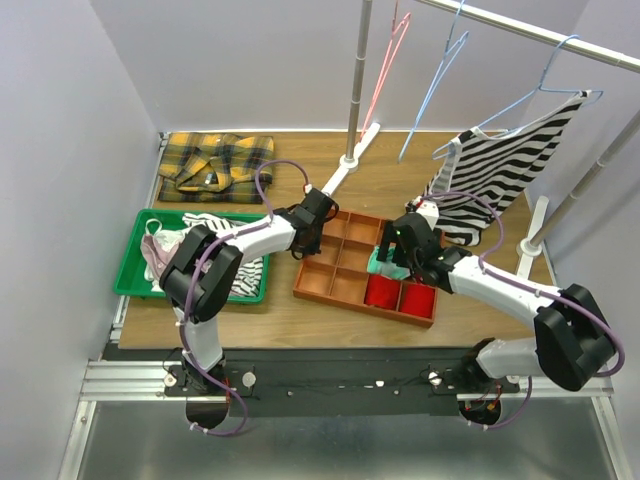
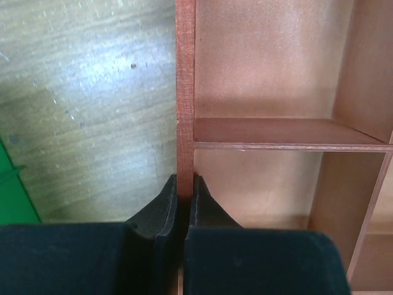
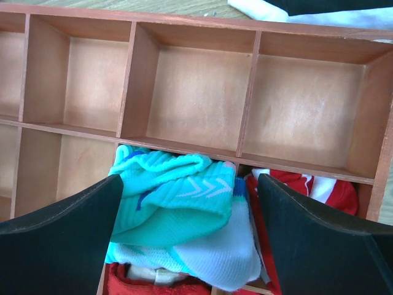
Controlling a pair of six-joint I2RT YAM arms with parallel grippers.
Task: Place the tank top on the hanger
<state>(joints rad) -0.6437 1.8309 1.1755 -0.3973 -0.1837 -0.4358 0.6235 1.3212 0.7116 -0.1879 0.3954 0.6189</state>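
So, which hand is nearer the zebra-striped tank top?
Right. The right hand hovers over the wooden tray beside the tank top; the left hand grips the tray's other end.

White arm links (image 1: 262, 236), black joints (image 1: 200, 270), purple cables (image 1: 259, 183); black tool fingers (image 2: 153, 215).

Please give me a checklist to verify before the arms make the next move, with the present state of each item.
1. The tank top hangs on the hanger: ok.
2. The hanger's hook sits over the rail: ok.
3. Both straps are seated on the hanger: cannot tell.
4. The left pincer is free of the wooden tray: not ok, it is shut on the tray's outer wall.
5. The right pincer holds nothing: ok, it is open above the turquoise cloth.
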